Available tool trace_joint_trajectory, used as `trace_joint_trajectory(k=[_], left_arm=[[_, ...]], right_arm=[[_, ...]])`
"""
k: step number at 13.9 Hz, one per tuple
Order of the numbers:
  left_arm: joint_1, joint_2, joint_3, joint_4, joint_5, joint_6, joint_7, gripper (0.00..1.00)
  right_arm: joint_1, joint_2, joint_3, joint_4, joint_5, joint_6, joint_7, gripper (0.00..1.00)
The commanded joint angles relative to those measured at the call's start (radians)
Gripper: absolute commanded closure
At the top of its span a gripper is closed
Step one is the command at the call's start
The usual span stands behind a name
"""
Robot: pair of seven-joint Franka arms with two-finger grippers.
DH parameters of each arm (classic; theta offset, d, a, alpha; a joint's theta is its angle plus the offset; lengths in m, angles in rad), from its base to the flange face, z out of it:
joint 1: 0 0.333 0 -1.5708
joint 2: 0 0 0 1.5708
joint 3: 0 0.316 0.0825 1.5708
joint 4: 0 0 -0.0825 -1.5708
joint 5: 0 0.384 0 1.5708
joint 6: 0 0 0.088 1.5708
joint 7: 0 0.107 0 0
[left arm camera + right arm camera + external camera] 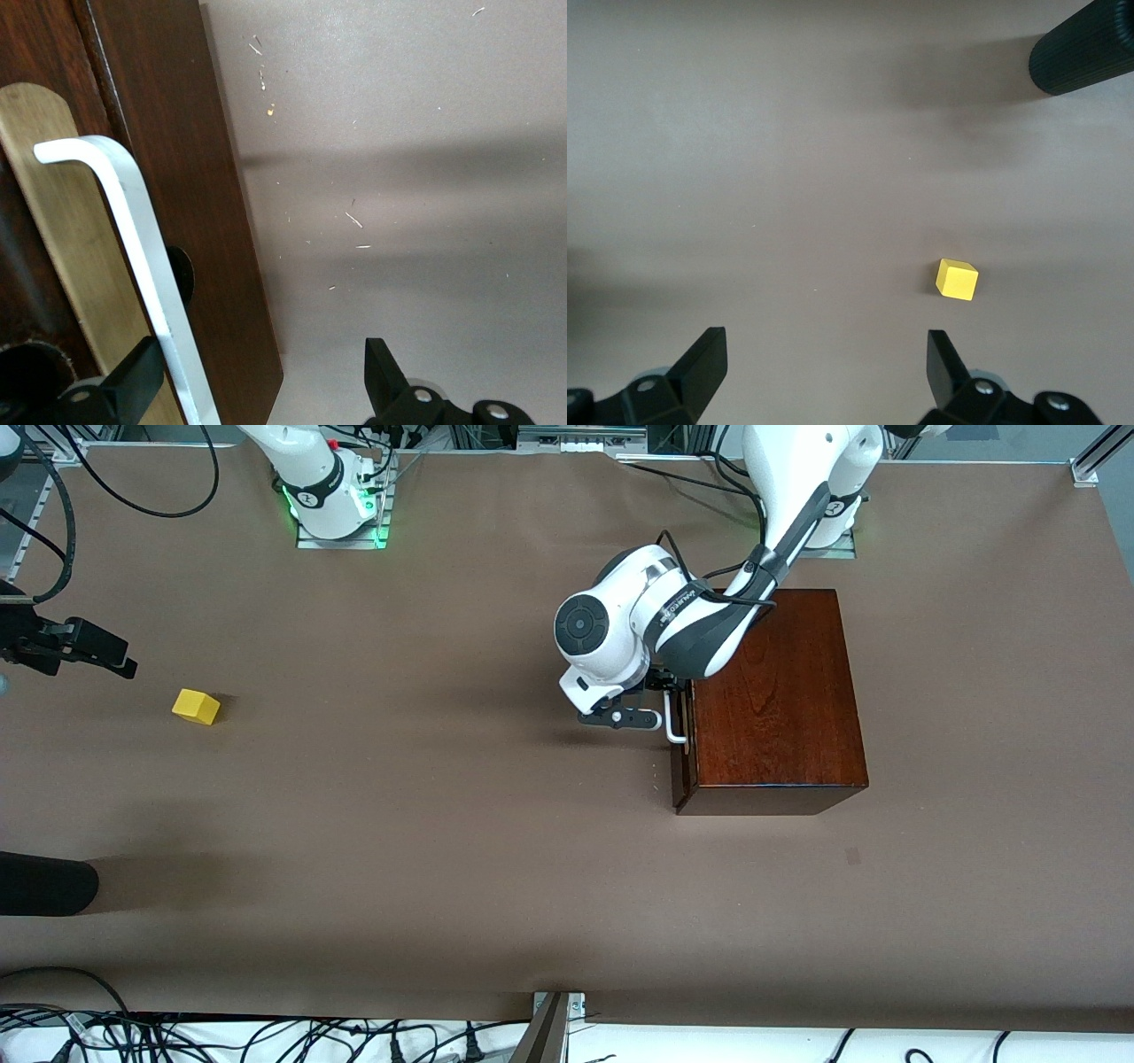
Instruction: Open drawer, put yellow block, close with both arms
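The left gripper (663, 707) is hanging open astride the shut drawer's (680, 755) handle (133, 257), whose bar is running crosswise between its fingers, while the open right gripper (824, 367) is waiting over the table near the block (196, 707)

Brown paper-covered table (461, 850), black cables (266, 1036) along its camera-side edge, soft shadows.
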Motion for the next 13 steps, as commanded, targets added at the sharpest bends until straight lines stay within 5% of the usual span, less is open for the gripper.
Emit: trace_joint_trajectory(k=[1,13], left_arm=[[-0.004,0.013,0.007,0.014,0.028,0.008,-0.011,0.0],[-0.007,0.012,0.002,0.01,-0.025,-0.008,-0.093,0.0]], right_arm=[[-0.005,-0.012,0.0,0.001,0.016,-0.001,-0.001,0.0],[-0.005,-0.012,0.0,0.001,0.016,-0.001,-0.001,0.0]])
